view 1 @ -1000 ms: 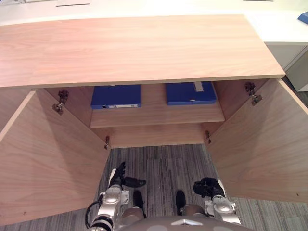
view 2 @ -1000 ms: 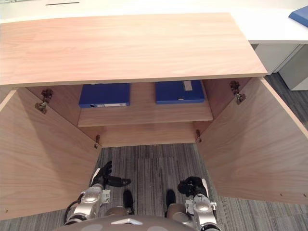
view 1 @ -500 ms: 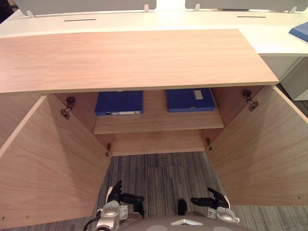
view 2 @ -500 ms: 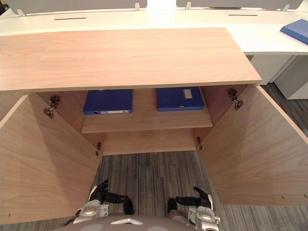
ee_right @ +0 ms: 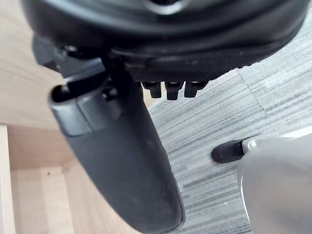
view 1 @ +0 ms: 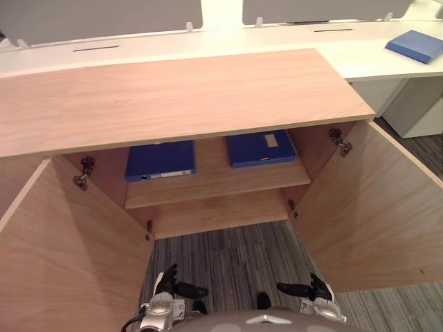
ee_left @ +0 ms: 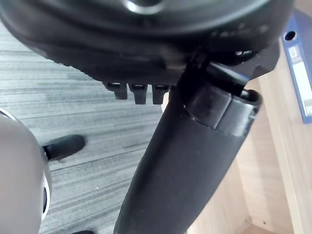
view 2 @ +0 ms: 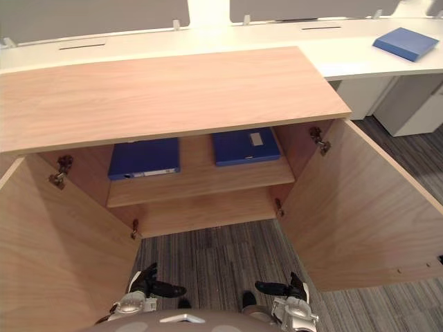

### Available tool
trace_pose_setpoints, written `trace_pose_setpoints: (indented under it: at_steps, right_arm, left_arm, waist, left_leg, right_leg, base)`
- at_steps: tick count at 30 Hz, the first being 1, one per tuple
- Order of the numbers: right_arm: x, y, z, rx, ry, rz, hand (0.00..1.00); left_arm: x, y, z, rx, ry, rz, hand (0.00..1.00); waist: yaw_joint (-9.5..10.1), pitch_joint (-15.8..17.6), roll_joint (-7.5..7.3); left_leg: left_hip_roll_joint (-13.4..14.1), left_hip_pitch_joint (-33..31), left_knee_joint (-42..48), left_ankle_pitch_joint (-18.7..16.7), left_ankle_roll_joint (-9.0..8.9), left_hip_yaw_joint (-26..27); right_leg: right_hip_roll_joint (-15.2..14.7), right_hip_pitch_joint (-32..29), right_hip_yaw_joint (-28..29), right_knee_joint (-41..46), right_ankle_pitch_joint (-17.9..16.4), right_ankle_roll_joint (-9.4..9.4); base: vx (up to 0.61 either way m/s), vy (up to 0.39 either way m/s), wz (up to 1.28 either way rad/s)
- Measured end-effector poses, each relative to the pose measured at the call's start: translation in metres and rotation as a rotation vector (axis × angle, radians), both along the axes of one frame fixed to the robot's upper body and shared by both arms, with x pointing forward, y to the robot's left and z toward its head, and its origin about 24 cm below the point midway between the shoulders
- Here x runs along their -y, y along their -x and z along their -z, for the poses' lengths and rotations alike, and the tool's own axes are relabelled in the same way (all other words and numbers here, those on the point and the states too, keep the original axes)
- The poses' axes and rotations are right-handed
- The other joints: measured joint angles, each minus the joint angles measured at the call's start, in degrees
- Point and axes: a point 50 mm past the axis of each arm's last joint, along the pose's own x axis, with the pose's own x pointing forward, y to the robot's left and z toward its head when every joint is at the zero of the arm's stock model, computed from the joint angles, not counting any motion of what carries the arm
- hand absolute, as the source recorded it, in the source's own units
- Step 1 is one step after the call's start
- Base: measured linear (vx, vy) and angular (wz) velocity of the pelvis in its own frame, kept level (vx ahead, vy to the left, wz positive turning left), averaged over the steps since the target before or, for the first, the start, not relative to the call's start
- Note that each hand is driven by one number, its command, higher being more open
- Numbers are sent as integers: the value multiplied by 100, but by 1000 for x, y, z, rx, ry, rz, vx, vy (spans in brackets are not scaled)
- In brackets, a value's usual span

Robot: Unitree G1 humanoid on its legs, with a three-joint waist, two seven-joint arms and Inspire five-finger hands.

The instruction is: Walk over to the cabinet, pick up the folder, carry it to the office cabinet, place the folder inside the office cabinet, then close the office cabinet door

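A wooden office cabinet [view 1: 173, 97] stands before me with both doors swung wide. Two blue folders lie flat on its upper shelf: one on the left [view 1: 160, 160], one on the right [view 1: 259, 148] with a white label. My left hand [view 1: 169, 282] hangs low over the carpet, open and empty, thumb [ee_left: 195, 161] pointing inward. My right hand [view 1: 308, 289] is at the same height, open, holding nothing, its thumb [ee_right: 122, 161] stretched out. Both hands are well short of the shelf. The left folder's spine [ee_left: 300, 73] shows past the left hand.
The left door [view 1: 62, 263] and right door [view 1: 374, 207] flank a strip of grey carpet [view 1: 235, 256] where I stand. Behind the cabinet runs a white desk [view 1: 360, 55] with another blue folder [view 1: 414, 45] at its far right.
My right hand's fingers have gone from curled to straight. The camera has moved, so the whole scene has shifted and both hands sit lower in view. The folders have not moved.
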Motion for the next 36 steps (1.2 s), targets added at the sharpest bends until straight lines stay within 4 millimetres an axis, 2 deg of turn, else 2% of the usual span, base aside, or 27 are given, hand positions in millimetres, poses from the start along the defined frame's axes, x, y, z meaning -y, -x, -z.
trace_pose_setpoints:
  at_steps: [6, 8, 12, 15, 17, 20, 25, 31, 36]
  right_arm:
    - [15, 1, -16, 115, 57, 116, 100]
    - [21, -3, -29, 215, 71, 220, 100]
    - [36, -7, -48, 342, 102, 369, 100]
    - [57, -7, -71, 458, 170, 489, 100]
    - [69, -13, -92, 577, 221, 540, 100]
    - [76, -21, -114, 685, 276, 553, 100]
    - [83, -36, -134, 791, 299, 565, 100]
    - [99, -62, -160, 905, 333, 472, 100]
    - [110, -76, -164, 918, 339, 413, 100]
  left_arm:
    - [0, -3, -1, 11, 0, 2, 100]
    - [0, -10, -5, 40, -1, -1, 100]
    - [3, -16, -15, 131, 9, -13, 100]
    - [7, -13, -20, 177, 36, -24, 100]
    - [11, -6, -18, 166, 54, -31, 100]
    - [17, -2, -16, 157, 71, -56, 100]
    - [21, -1, -15, 156, 90, -81, 100]
    - [20, -2, -15, 160, 88, -70, 100]
    - [19, 5, -9, 112, 91, -27, 100]
  waist:
    - [-221, -35, -12]
    - [-280, -44, -30]
    - [-343, -53, -44]
    - [-344, -65, 29]
    - [-354, -68, 77]
    - [-364, -45, 98]
    - [-360, -62, 134]
    - [-362, -60, 207]
    - [-371, -53, 196]
  left_leg:
    - [31, 294, 5, -177, -25, 663]
    - [70, 409, 71, -316, -54, 1067]
    - [168, 436, 302, -517, -79, 1437]
    - [280, 496, 533, -704, -129, 1668]
    - [311, 516, 598, -773, -165, 1826]
    - [364, 478, 676, -835, -223, 1889]
    - [446, 413, 750, -819, -258, 1910]
    - [419, 269, 735, -778, -225, 1847]
    - [349, 172, 706, -744, -174, 1650]
  right_leg:
    - [127, -76, 635, 41, 16, 6]
    - [226, -185, 992, 162, 10, -4]
    - [317, -286, 1282, 316, -1, -18]
    - [399, -326, 1301, 454, -2, -20]
    - [446, -394, 1325, 528, -22, -41]
    - [487, -459, 1329, 594, -54, -59]
    - [554, -526, 1326, 607, -71, -82]
    - [534, -645, 1289, 596, -67, -79]
    - [451, -638, 1129, 541, -64, -74]
  base:
    - [33, 16, -62]
    - [7, -12, -79]
    - [17, -34, -55]
    - [12, -46, -41]
    - [-3, -49, -33]
    - [-20, -62, -14]
    - [-14, -72, -4]
    - [8, -20, 3]
    - [-2, -16, 20]
